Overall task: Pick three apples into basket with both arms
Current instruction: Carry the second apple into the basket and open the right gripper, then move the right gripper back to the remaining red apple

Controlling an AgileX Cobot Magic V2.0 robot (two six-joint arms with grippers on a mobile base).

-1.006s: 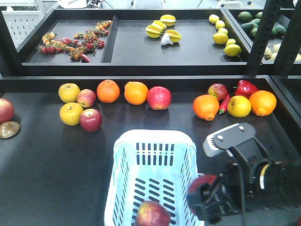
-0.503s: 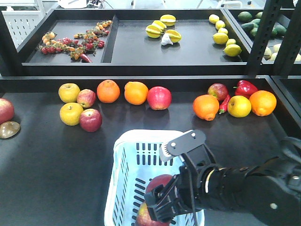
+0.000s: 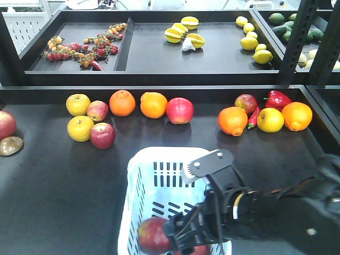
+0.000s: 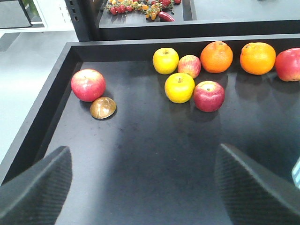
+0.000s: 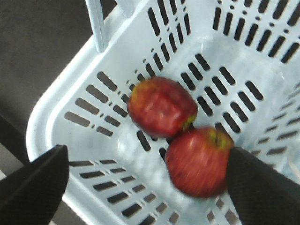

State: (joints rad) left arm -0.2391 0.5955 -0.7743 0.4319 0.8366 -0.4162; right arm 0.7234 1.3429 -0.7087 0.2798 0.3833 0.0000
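Even overhead light, blurred wrist view

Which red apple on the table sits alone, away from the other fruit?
The dark red round apple at the far left edge, beside only a brown disc-shaped object; the others sit among yellow apples or oranges.

A mock grocery produce stand set up in a lab-like room.

Two tiers of black trays hold loose produce as in a shop: the lower surface (image 3: 64, 180) carries apples (image 3: 102, 135), oranges (image 3: 153, 104) and a red pepper (image 3: 277, 99), while the upper shelf (image 3: 159, 56) shows starfruit (image 3: 183, 31), lemons (image 3: 252, 42) and small tomatoes and chillies (image 3: 85, 48). A pale slotted shopping basket (image 3: 139, 186) sits on the lower tier. The bare grey floor (image 4: 28, 79), a white perforated panel (image 3: 24, 29) and the black robot arm (image 3: 276, 212) over the basket suggest a test setup rather than a real store.
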